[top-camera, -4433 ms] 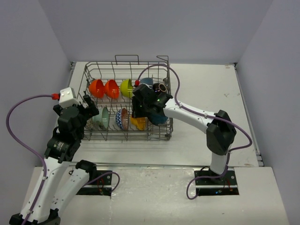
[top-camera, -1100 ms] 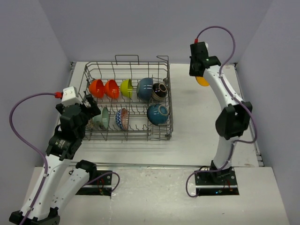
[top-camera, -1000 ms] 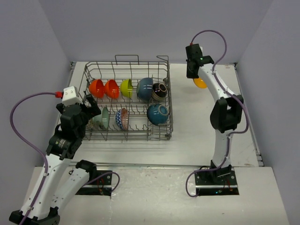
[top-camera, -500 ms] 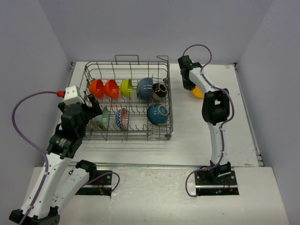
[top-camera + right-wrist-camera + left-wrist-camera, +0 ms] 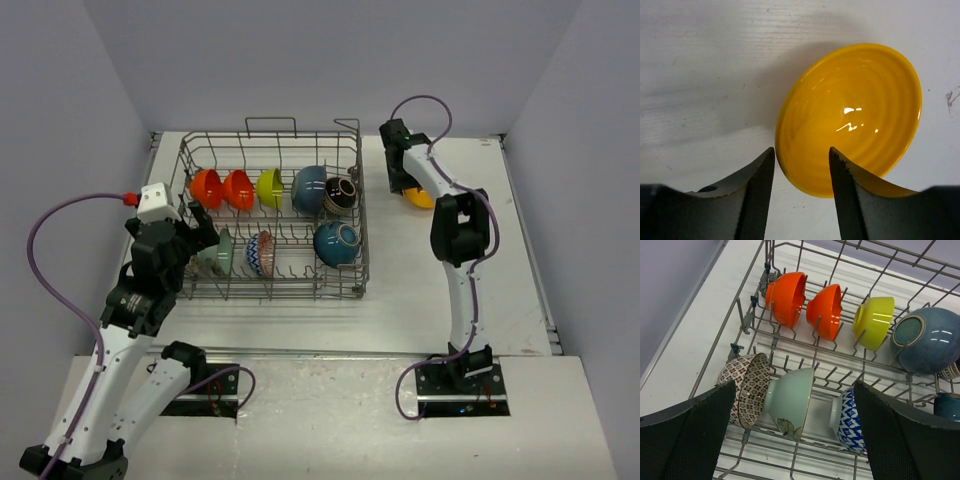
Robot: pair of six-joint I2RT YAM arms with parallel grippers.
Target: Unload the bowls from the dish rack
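Your right gripper [image 5: 801, 150] is opening at the rim of the yellow bowl [image 5: 855, 115], which rests on the table [image 5: 700, 60] to the right of the dish rack [image 5: 220, 134]. Your left gripper [image 5: 795, 384] hangs spread wide above the pale green bowl [image 5: 790, 400], where tines could snag a finger.

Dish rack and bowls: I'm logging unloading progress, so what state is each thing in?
Grey wire dish rack: loaded, nine small bowls inside.
Yellow round bowl: outside the rack, on or low over the white table.
Right pincer: fingers straddle the yellow bowl's rim; grip unclear.
Left pincer: open, empty, above the rack's near row.
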